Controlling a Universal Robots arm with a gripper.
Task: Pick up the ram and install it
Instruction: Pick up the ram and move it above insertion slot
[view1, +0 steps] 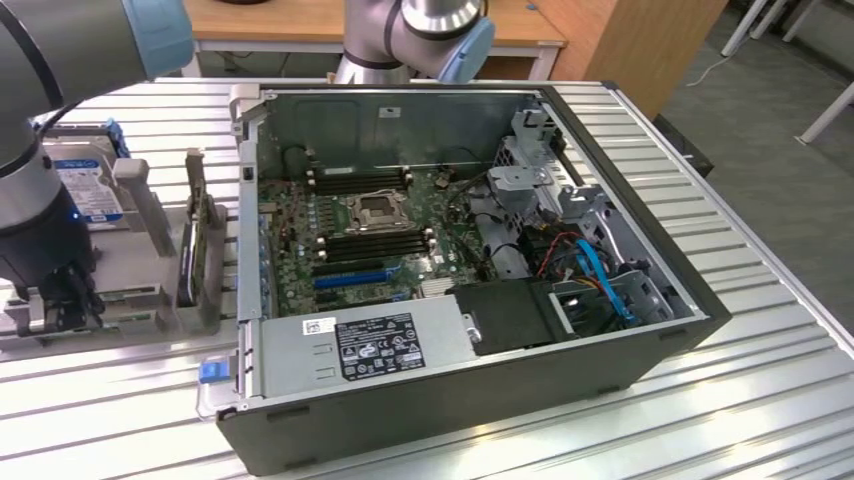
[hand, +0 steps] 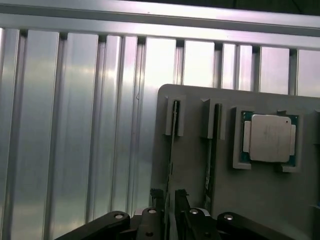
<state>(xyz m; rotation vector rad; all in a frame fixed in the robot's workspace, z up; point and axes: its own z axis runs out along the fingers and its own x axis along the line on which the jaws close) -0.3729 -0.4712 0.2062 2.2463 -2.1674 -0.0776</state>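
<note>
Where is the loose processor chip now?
In the wrist view, the processor chip lies flat in a pocket of the gray holder, next to two slots with thin boards, away from the claw.

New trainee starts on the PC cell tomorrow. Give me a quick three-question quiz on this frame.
1. True or false: the ram is already seated in the motherboard.
2. What lies in the square pocket of the grey holder? A) a hard drive B) a processor C) a fan
3. One word: is the gripper open or shut?

Key
1. False: it stands on edge in the holder.
2. B.
3. Open; in the wrist view the ram lines up between its jaws.
</note>
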